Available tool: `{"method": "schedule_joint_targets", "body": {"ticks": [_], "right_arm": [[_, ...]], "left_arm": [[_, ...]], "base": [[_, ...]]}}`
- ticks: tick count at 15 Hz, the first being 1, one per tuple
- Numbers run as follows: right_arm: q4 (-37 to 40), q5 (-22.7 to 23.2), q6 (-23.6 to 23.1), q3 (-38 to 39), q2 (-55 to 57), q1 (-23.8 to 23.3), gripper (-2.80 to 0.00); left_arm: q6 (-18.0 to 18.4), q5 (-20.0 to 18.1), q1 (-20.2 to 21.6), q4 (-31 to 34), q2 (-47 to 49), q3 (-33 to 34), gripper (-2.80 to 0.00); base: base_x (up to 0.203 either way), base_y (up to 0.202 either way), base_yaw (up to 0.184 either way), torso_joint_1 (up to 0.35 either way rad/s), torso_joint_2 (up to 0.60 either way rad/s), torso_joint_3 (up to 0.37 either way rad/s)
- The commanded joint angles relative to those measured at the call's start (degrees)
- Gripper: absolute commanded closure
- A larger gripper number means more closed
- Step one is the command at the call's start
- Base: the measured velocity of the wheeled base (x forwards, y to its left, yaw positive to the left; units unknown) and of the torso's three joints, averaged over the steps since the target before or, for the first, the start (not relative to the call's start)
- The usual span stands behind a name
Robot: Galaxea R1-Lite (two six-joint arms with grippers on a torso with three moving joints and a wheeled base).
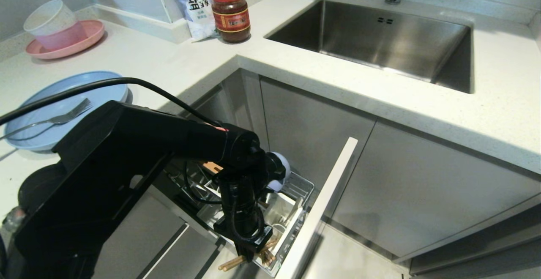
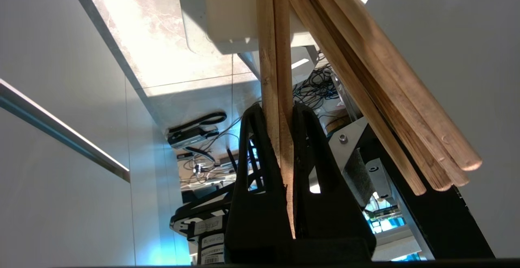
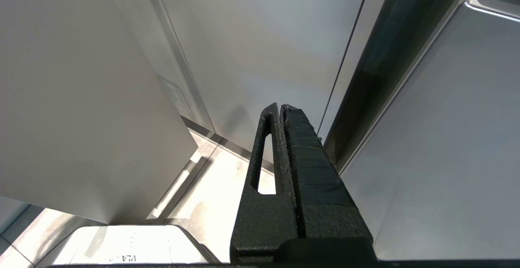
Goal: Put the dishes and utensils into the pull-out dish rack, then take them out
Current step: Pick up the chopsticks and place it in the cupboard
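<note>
Here the left gripper hangs over the front end of the pulled-out chrome wire dish rack, its jaws pinched tight on a pair of light wooden chopsticks. In the left wrist view the two sticks run side by side between the black fingers, held near one end. More round wooden sticks lean just beside them; their ends poke out at the white plastic cutlery caddy, at the rack's front corner, next to the flat grey cabinet front panel.

The chopsticks look light, stiff and smooth, so weight is no worry; slipping and twisting are. A pinch close to one end leaves a long free length that can swing or scissor apart, and I judge a hold nearer the middle, squeezing both sticks flat together, the steadier one. They are thin enough to snag on the caddy wall.

A small round light-blue plastic bowl sits in the rack behind the arm. The wide shallow light-blue plastic plate lies near the left edge of the worktop, with a slim silver metal fork across it. Both are rigid, light and matte, best taken by the rim; the fork by its handle.

The right gripper, fingers pressed together and empty, is parked low beside grey cabinet doors.
</note>
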Motion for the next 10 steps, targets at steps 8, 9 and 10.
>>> {"method": "schedule_joint_targets", "body": {"ticks": [8,9,10], "right_arm": [[0.0,0.0,0.0,0.1,-0.2,0.0,0.00],[0.0,0.0,0.0,0.1,-0.2,0.0,0.00],[0.0,0.0,0.0,0.1,-0.2,0.0,0.00]], "left_arm": [[0.0,0.1,0.2,0.5,0.0,-0.6,-2.80],[0.0,0.1,0.2,0.6,0.0,-0.7,-2.80],[-0.1,0.2,0.1,0.6,-0.1,-0.7,-2.80]], "base": [[0.000,0.000,0.000,0.000,0.00,0.000],[0.000,0.000,0.000,0.000,0.00,0.000],[0.000,0.000,0.000,0.000,0.00,0.000]]}}
